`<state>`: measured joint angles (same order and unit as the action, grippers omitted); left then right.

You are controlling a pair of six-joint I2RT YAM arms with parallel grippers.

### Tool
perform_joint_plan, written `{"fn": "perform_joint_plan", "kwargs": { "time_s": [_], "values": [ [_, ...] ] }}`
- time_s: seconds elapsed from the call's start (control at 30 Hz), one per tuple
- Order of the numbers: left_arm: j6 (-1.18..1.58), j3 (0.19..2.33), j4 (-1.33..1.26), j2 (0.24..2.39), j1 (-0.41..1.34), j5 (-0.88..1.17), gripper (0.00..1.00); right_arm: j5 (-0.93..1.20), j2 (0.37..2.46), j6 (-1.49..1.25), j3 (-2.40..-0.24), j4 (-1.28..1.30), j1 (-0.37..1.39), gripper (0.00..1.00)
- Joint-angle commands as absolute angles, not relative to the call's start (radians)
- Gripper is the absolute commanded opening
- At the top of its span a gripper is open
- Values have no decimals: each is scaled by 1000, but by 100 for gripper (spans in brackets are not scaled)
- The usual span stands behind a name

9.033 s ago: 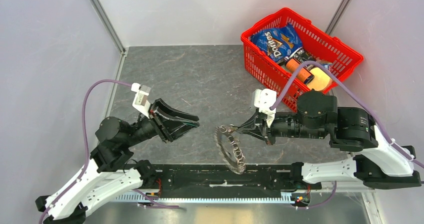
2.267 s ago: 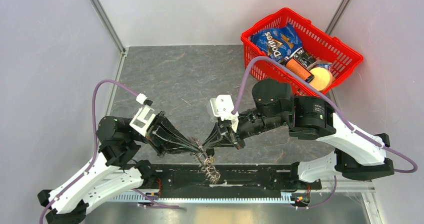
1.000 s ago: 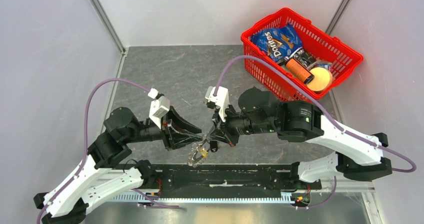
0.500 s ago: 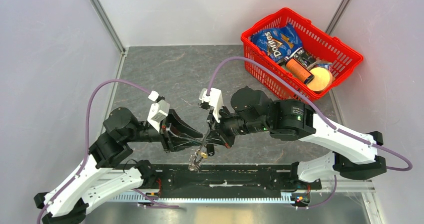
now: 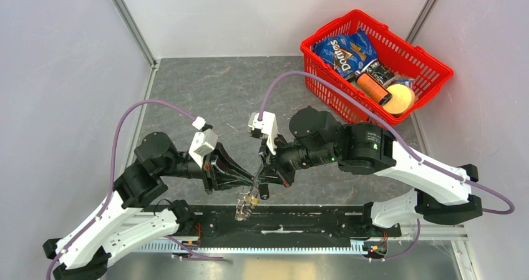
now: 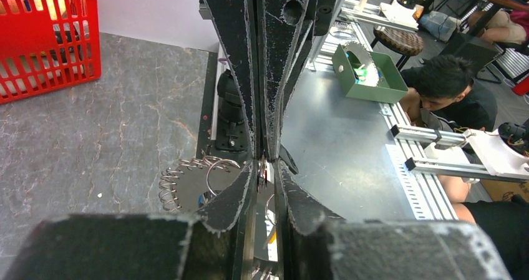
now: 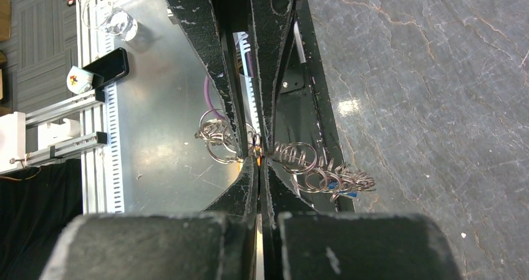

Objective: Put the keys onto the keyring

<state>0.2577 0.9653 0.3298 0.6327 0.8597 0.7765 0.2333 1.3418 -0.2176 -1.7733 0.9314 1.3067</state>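
The keyring point(image 5: 244, 206), a bunch of silver rings and keys, hangs over the table's near edge just below both grippers. My left gripper point(image 5: 248, 179) and right gripper point(image 5: 260, 181) meet tip to tip, and each is shut on a part of the keyring. In the left wrist view the gripper point(image 6: 266, 165) pinches thin metal, and the coil of rings point(image 6: 187, 180) fans out to its left. In the right wrist view the gripper point(image 7: 257, 158) is shut, with rings point(image 7: 318, 168) on both sides. A yellow-gold key point(image 5: 252, 197) and a blue key point(image 7: 342, 191) show among the rings. The black key hangs just below where the grippers meet.
A red basket point(image 5: 324, 86) holding a Doritos bag point(image 5: 345, 50), an orange bottle point(image 5: 373, 86) and a yellow round item point(image 5: 402, 98) stands at the back right. A black rail point(image 5: 281, 221) runs along the near edge below the keyring. Grey walls close in both sides.
The left gripper has closed on the keyring beside the right one, and both have shifted slightly. The hanging bunch has swung a little lower towards the near rail.
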Motion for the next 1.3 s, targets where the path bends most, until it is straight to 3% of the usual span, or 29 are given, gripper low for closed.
{"fn": "perform_joint_plan", "kwargs": {
  "time_s": [0.0, 0.27, 0.4, 0.77, 1.0, 1.13, 1.27],
  "values": [
    [206, 1003, 347, 639, 860, 801, 19, 271, 1339, -213, -1826, 903, 1305, 0],
    [202, 1011, 348, 645, 860, 812, 14, 285, 1353, -209, -1823, 914, 1305, 0],
    [202, 1012, 342, 654, 860, 830, 2, 290, 1361, -210, -1829, 914, 1305, 0],
    [225, 976, 267, 639, 860, 849, 2, 272, 1394, -209, -1841, 893, 1305, 0],
    [306, 895, 95, 571, 860, 805, 2, 237, 1337, -226, -1808, 840, 1305, 34],
    [320, 886, 52, 549, 861, 765, 2, 218, 1284, -230, -1784, 790, 1305, 45],
    [351, 873, -27, 538, 861, 718, 2, 187, 1223, -228, -1753, 728, 1305, 49]
  ]
}}
